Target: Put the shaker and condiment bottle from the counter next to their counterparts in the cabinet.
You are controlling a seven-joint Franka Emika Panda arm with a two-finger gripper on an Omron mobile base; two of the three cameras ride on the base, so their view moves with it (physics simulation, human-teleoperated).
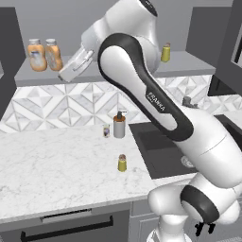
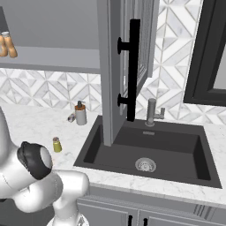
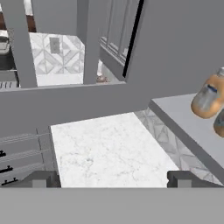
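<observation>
The olive-yellow shaker (image 1: 122,162) (image 2: 57,145) stands upright on the white marble counter (image 1: 52,165), left of the sink. The slim pale-orange condiment bottle (image 1: 53,55) (image 2: 10,46) stands on the cabinet shelf (image 1: 113,71), touching or nearly touching the wider, deeper-orange bottle (image 1: 36,56) (image 3: 207,99) to its left. A yellow-green shaker (image 1: 166,52) stands far to the right on the same shelf. My gripper (image 1: 66,74) (image 3: 111,179) hangs just right of the two bottles at the shelf's front edge. It is open and holds nothing.
A grey pump dispenser (image 1: 119,125) (image 2: 80,114) and a tiny labelled jar (image 1: 106,131) stand at the counter's back. The dark sink (image 2: 145,150) with its faucet (image 2: 152,112) lies to the right. The open cabinet door (image 2: 128,66) with a black handle hangs over the sink.
</observation>
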